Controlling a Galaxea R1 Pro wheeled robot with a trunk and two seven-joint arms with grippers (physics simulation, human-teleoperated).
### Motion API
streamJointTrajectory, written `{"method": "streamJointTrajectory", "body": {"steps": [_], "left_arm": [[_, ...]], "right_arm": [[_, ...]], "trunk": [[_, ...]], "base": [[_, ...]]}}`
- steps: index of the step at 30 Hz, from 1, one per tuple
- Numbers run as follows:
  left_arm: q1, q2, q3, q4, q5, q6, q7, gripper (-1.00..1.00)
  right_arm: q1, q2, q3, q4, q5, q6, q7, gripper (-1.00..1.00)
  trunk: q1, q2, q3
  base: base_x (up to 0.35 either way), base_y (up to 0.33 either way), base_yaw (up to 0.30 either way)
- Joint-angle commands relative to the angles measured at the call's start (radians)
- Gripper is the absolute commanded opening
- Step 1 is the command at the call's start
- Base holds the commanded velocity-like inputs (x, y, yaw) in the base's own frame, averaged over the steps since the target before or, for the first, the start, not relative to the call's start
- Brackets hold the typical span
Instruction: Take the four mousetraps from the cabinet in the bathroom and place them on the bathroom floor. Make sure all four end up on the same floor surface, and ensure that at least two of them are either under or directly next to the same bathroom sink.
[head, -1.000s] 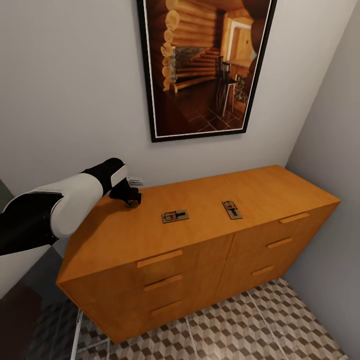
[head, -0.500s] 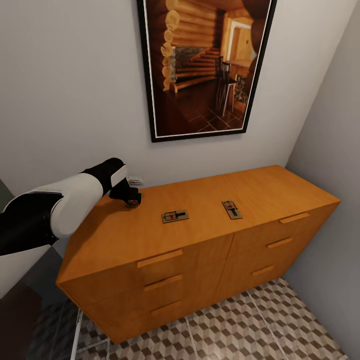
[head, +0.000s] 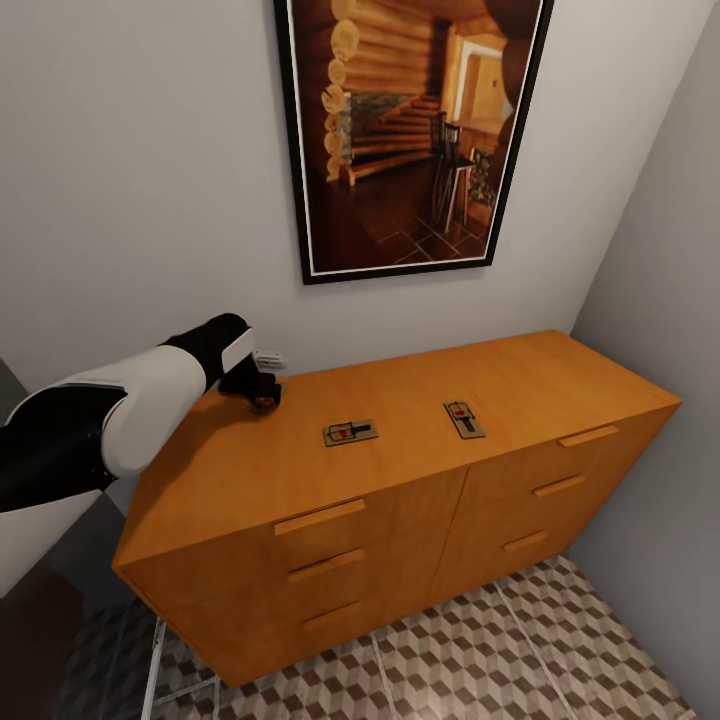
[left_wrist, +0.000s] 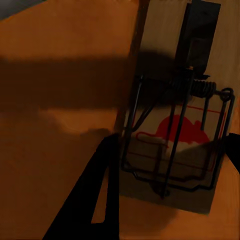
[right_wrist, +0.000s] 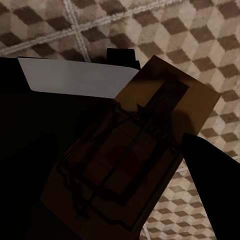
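Observation:
Two mousetraps (head: 350, 432) (head: 464, 418) lie flat on top of the orange-brown cabinet (head: 560, 385). My left gripper (head: 262, 396) is at the cabinet top's rear left corner, with a bit of red showing between its fingers. In the left wrist view a third mousetrap (left_wrist: 172, 150) with a red mouse print sits between the dark fingers (left_wrist: 100, 200), and both touch its edges. The right gripper (right_wrist: 125, 155) is shut on another mousetrap (right_wrist: 135, 150), held above the cube-patterned bathroom floor (right_wrist: 200, 40).
A large framed picture (head: 410, 130) hangs on the wall above the cabinet. A grey side wall (head: 660, 300) closes in on the right. Patterned floor tiles (head: 480, 660) run in front of the drawers. A white metal frame (head: 155, 665) stands at the lower left.
The left gripper has shifted slightly up and towards the wall, and a red spot still shows at its fingers. The two traps on the cabinet have not moved.

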Motion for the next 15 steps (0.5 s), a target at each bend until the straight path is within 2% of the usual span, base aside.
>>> {"method": "streamJointTrajectory", "body": {"steps": [1, 6, 15], "left_arm": [[-0.001, -0.001, -0.004, -0.009, -0.001, 0.002, 0.002, -1.00], [-0.001, -0.001, -0.003, -0.050, 0.000, 0.008, 0.003, -1.00], [-0.001, -0.001, -0.005, -0.055, 0.000, 0.010, 0.004, -1.00]], "right_arm": [[0.000, 0.000, -0.008, -0.002, 0.011, 0.005, 0.000, -1.00], [0.000, 0.000, -0.009, -0.002, 0.011, 0.005, 0.000, -1.00], [0.000, -0.002, -0.010, -0.002, 0.011, 0.005, 0.000, -1.00]], "trunk": [[0.000, 0.000, -0.001], [0.000, 0.000, -0.001], [0.000, 0.000, -0.001]], "base": [[0.000, 0.000, 0.000], [0.000, 0.000, 0.000], [0.000, 0.000, 0.000]]}}
